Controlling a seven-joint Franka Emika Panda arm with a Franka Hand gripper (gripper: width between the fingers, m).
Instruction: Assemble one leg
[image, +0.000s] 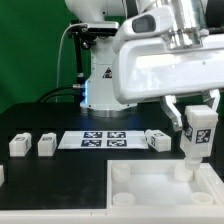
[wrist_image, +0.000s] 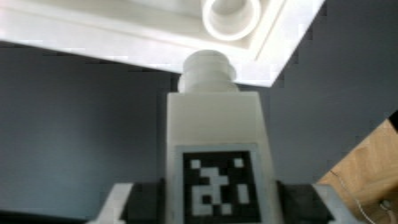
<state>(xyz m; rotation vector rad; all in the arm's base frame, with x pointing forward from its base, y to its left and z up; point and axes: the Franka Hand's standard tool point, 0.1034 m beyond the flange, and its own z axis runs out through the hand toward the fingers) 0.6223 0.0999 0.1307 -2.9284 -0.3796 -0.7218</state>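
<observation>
Gripping the leg (image: 197, 137) upright in the hand (image: 197, 118) just above a corner socket (wrist_image: 240, 15) of the tray (image: 150, 173), risking a jammed or tilted peg (wrist_image: 208, 68) if lowered while off-centre from the hole.

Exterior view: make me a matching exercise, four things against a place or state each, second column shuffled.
Things:
1. held leg
2. marker board
3. tray
4. loose leg

Places or states:
A. lying flat, tags up, with legs on either side
B. upright in the gripper, over a tray corner
C. resting just to the exterior view's right of the marker board
D. in the foreground, with round corner sockets

Pairs: 1-B, 2-A, 3-D, 4-C
</observation>
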